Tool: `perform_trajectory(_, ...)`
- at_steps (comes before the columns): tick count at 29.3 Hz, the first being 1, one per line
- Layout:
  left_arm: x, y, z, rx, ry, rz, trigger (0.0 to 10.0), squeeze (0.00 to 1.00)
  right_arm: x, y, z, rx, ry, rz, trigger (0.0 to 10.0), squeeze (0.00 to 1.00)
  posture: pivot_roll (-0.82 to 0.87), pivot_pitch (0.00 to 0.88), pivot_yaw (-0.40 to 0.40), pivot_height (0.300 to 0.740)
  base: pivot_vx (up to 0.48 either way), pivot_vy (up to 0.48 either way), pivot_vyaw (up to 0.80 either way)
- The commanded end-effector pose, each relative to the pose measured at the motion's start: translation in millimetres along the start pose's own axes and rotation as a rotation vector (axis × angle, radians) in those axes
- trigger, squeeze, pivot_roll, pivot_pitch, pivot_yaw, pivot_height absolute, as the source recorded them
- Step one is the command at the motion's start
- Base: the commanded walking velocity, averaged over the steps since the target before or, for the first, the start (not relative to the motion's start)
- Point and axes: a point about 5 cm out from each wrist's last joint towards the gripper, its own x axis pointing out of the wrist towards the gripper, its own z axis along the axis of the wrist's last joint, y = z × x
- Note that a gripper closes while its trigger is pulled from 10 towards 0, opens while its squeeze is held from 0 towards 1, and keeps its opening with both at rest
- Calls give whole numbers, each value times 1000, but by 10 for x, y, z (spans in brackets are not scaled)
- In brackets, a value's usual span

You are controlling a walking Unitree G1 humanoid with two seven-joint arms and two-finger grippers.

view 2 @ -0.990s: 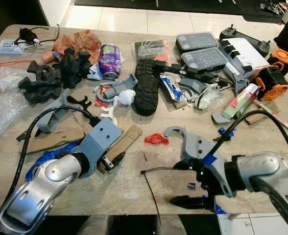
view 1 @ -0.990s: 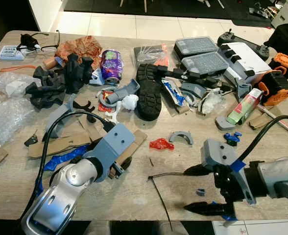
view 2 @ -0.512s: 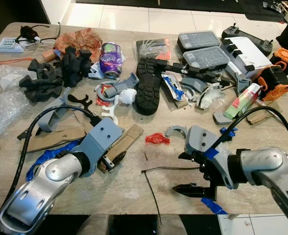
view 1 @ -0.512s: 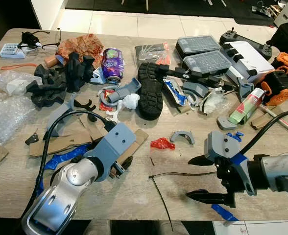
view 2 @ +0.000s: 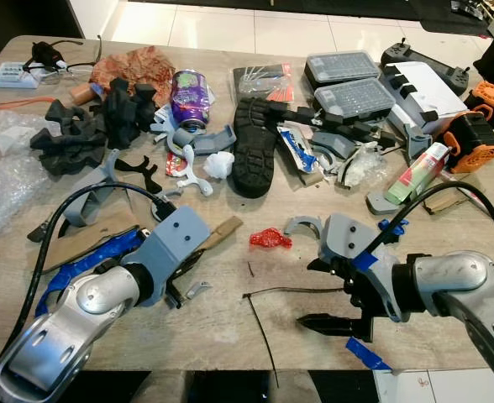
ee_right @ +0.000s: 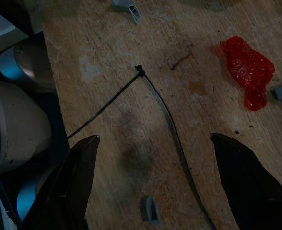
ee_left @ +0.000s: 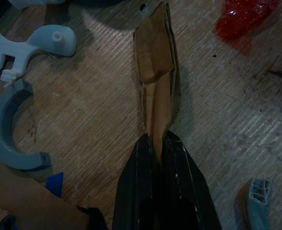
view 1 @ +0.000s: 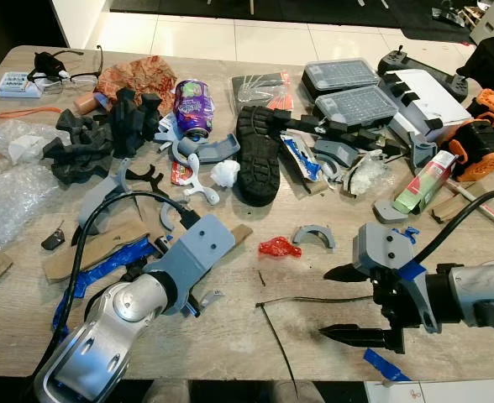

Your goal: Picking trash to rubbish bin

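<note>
Gripping a strip of brown cardboard [ee_left: 156, 91], the left pincer [ee_left: 156, 143] has both black fingers pressed together on the strip's near end, low over the wooden counter [view 1: 230, 336]; the strip runs away from the fingertips and lies flat on the wood. A red crumpled wrapper [view 1: 278, 247] sits near the middle of the counter, apart from both arms. The right pincer [view 1: 339, 303] is spread wide, its two fingers level above the counter's front part, with nothing between them. A black cable tie [ee_right: 162, 112] lies on the wood beneath and ahead of that gap, bent at its head, one leg reaching toward the counter's front edge. A small grey plastic piece [ee_right: 151, 209] rests close by between the fingers. Beyond the wrapper lies a grey half-ring part [view 1: 313, 234]. Farther back the counter carries a black shoe sole [view 1: 256, 155], a purple drink can [view 1: 191, 109] on its side, crumpled white paper [view 1: 223, 174], black foam pieces [view 1: 104, 134], bubble wrap [view 1: 7, 197] at the left edge, two grey parts boxes [view 1: 352, 92], and an orange-and-black tool [view 1: 480, 144] at the right. Scraps of blue tape [view 1: 383, 364] lie near the right arm at the front edge.
</note>
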Motion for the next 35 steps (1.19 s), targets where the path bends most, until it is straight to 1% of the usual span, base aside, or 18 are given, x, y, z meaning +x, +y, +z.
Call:
perform_trajectory(1,70,-152,-449,-68,250,-87,0,0,-20,-11,-7,-7,11,-9,10000,0,-94,204,-57,740,0,0,0)
perform_trajectory(5,67,-155,-448,-70,249,-90,0,0,-18,-9,-9,-6,10,-9,10000,0,-94,205,-57,740,0,0,0)
perform_trajectory(7,71,-171,-418,-92,230,-107,0,0,-18,-10,-11,-6,9,-12,10000,0,-94,204,-56,740,0,0,0)
perform_trajectory(9,69,-215,-262,-196,130,-185,0,0,-17,-12,-9,-5,6,-13,10000,0,-95,204,-55,740,0,0,0)
perform_trajectory(10,69,-215,-262,-196,130,-185,0,0,-17,-12,-9,-5,6,-13,10000,0,-95,204,-55,740,0,0,0)
perform_trajectory(12,52,-191,-94,-300,-3,-256,0,0,-14,-20,-13,-4,5,-14,10000,0,-95,199,-56,740,0,0,0)
perform_trajectory(13,42,-176,-39,-332,-55,-283,0,0,-12,-27,-13,-3,5,-15,10000,0,-94,197,-56,740,0,0,0)
perform_trajectory(14,0,-146,-6,-378,-132,-333,2784,0,-10,-38,-11,-5,2,-16,10000,0,-93,191,-57,740,0,0,0)
perform_trajectory(15,-67,-75,10,-442,-226,-379,8431,0,-5,-54,-2,-9,-3,-18,10000,0,-92,185,-58,740,0,0,0)
perform_trajectory(16,-89,-38,16,-468,-258,-387,8431,0,-3,-65,3,-11,-6,-20,10000,0,-91,183,-58,740,0,0,0)
perform_trajectory(17,-118,0,34,-501,-297,-403,10000,0,0,-79,11,-14,-11,-22,10000,0,-88,177,-60,740,0,0,0)
perform_trajectory(20,-157,33,54,-535,-340,-421,10000,0,2,-86,21,-16,-18,-23,10000,0,-87,174,-60,740,0,0,0)
perform_trajectory(21,-220,110,94,-589,-423,-452,10000,0,9,-127,53,-26,-37,-28,10000,0,-80,152,-64,740,0,0,0)
perform_trajectory(25,-252,174,96,-611,-471,-455,10000,0,18,-169,92,-38,-59,-30,10000,0,-74,136,-68,740,0,0,0)
perform_trajectory(27,-253,261,114,-636,-518,-428,10000,0,31,-220,136,-56,-82,-32,10000,0,-68,119,-70,740,0,0,0)
perform_trajectory(33,-265,371,129,-674,-589,-383,10000,0,62,-265,202,-79,-122,-44,10000,0,-59,100,-74,740,0,0,0)
perform_trajectory(34,-249,466,131,-701,-622,-342,10000,0,87,-318,252,-92,-148,-54,10000,0,-55,87,-72,740,0,0,0)
perform_trajectory(35,-249,466,131,-701,-622,-342,10000,0,87,-318,252,-92,-148,-54,10000,0,-55,87,-72,740,0,0,0)
